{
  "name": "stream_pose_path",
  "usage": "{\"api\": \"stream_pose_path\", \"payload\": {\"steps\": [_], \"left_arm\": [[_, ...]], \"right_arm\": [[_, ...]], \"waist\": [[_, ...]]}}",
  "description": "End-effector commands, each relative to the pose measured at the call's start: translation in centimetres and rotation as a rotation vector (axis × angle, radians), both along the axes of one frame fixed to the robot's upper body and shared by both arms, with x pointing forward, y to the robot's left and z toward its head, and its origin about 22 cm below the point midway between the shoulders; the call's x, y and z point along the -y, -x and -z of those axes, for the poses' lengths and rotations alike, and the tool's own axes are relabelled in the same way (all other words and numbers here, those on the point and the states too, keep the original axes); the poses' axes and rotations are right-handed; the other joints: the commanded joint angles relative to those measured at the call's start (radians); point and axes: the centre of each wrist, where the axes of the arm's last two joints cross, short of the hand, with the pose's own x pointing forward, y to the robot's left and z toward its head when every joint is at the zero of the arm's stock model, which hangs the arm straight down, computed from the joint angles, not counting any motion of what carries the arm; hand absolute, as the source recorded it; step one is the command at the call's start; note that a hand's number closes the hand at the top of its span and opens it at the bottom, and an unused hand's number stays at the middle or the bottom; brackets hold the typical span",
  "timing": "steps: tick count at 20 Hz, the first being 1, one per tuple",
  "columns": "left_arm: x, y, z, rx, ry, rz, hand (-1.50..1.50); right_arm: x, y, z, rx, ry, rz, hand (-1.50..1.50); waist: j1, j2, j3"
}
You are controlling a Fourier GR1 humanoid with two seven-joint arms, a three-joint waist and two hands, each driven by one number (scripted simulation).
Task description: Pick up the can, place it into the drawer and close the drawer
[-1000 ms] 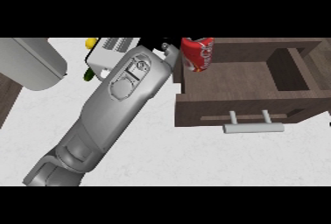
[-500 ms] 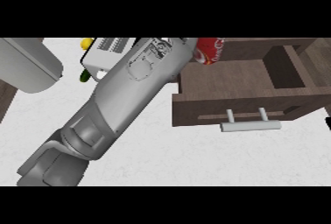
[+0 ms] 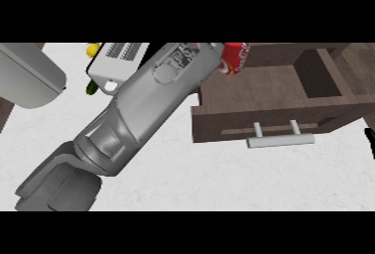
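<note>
at the far edge of the worktop (image 3: 183, 173), the red can (image 3: 236, 57) shows above the open drawer (image 3: 256, 94), over its far left corner, with only its lower part in view and its top cut off by the edge of the view. a grey forearm (image 3: 139, 114) crosses the picture on a slant from the lower left corner up to the can; it comes in from the left, so it looks to be the left arm, though that is not certain. its hand sits at or beyond the top of the view beside the can, and i cannot tell whether the fingers are curled round the can or not. whether the can is held, or resting on the drawer's rim, cannot be told either.

the drawer is a dark wood box pulled out towards the near edge, its floor bare and its pale bar handle (image 3: 281, 141) on the front panel. a sliver of black at the right edge may be the right hand (image 3: 370, 141); how its fingers lie cannot be told. near the far left corner lies a white ribbed object (image 3: 121, 54) with something yellow (image 3: 93, 49) and something green (image 3: 92, 87) beside it, partly hidden by the arm. a large grey rounded shape (image 3: 29, 74) fills the left edge.
</note>
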Motion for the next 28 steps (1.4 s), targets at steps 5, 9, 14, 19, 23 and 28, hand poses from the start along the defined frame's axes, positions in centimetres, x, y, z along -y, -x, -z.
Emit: {"api": "stream_pose_path", "payload": {"steps": [5, 9, 14, 19, 23, 28], "left_arm": [[0.2, -0.4, 0.9, 0.027, -0.049, -0.057, 1.5], [-1.0, -1.0, 3.1, 0.048, -0.078, -0.065, 1.5], [-1.6, -0.8, 5.7, 0.054, -0.118, -0.072, 1.5], [-1.0, -0.8, 4.8, 0.072, -0.156, -0.103, 1.5], [-1.6, -1.0, 5.9, 0.048, -0.144, -0.171, -1.5], [-1.9, -0.9, 7.1, 0.048, -0.144, -0.195, -1.5]], "right_arm": [[-0.7, -0.9, -1.2, -0.005, 0.006, -0.006, -1.5], [-0.3, -0.4, -0.2, 0.004, 0.0, -0.009, -1.5], [-1.9, -1.5, -0.2, 0.026, -0.009, -0.005, -1.5], [-0.3, -2.6, -0.2, 0.02, 0.008, -0.05, -1.5], [-1.0, -2.1, -1.6, 0.025, 0.022, -0.055, -1.5], [-1.6, -1.6, -2.2, 0.037, 0.02, -0.047, -1.5]], "waist": [[-0.016, 0.004, 0.0], [-0.024, 0.008, 0.001], [-0.037, 0.013, 0.0], [-0.056, 0.018, 0.002], [-0.066, 0.019, 0.001], [-0.058, 0.014, 0.0]]}}
